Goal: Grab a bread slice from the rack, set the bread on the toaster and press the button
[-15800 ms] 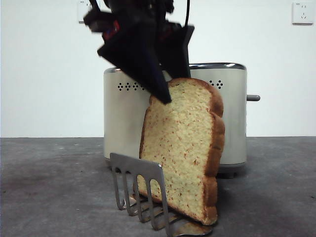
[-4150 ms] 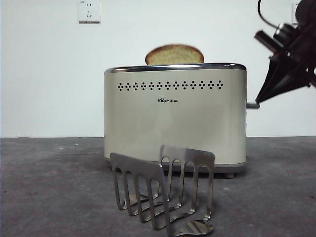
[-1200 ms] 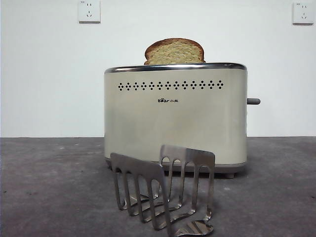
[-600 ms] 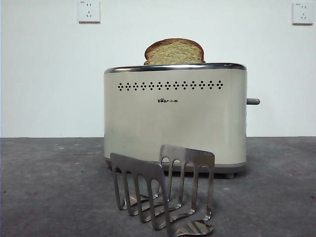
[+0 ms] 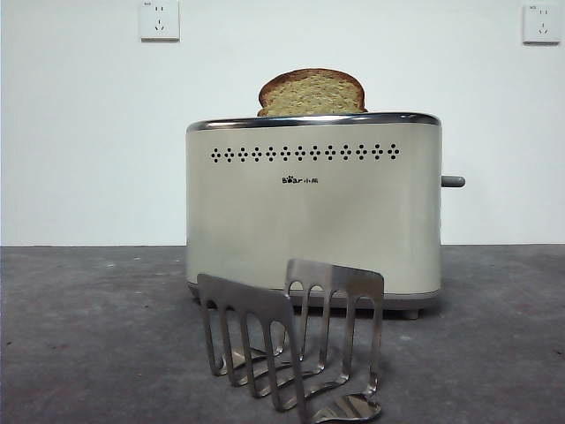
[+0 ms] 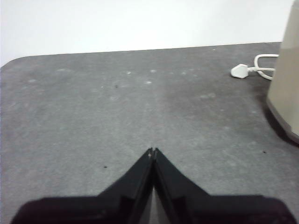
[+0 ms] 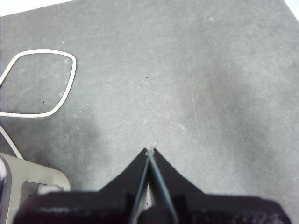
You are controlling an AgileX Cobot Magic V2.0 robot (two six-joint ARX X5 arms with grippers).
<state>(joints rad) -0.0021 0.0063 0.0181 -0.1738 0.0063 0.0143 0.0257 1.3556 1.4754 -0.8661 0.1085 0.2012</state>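
Observation:
The slice of bread [image 5: 311, 92] stands upright in the toaster's top slot, its rounded brown crust poking above the chrome rim. The cream-white toaster [image 5: 313, 208] fills the middle of the front view, with the grey button [image 5: 452, 181] sticking out of its right end. In front of it stands the steel rack [image 5: 291, 340], holding nothing. My left gripper [image 6: 152, 151] is shut over bare table, a corner of the toaster [image 6: 287, 93] at the edge of its view. My right gripper [image 7: 150, 151] is shut above the table too, beside the toaster's end [image 7: 28, 184].
A white power cord [image 7: 39, 84] loops on the grey table behind the toaster, and its plug [image 6: 240, 71] lies there too. Two wall sockets [image 5: 159, 19] sit high on the white wall.
Nothing has moved over the last second. A few seconds ago a gripper was at the button and the bread sat lower; the slice now stands higher and both arms are out of the front view.

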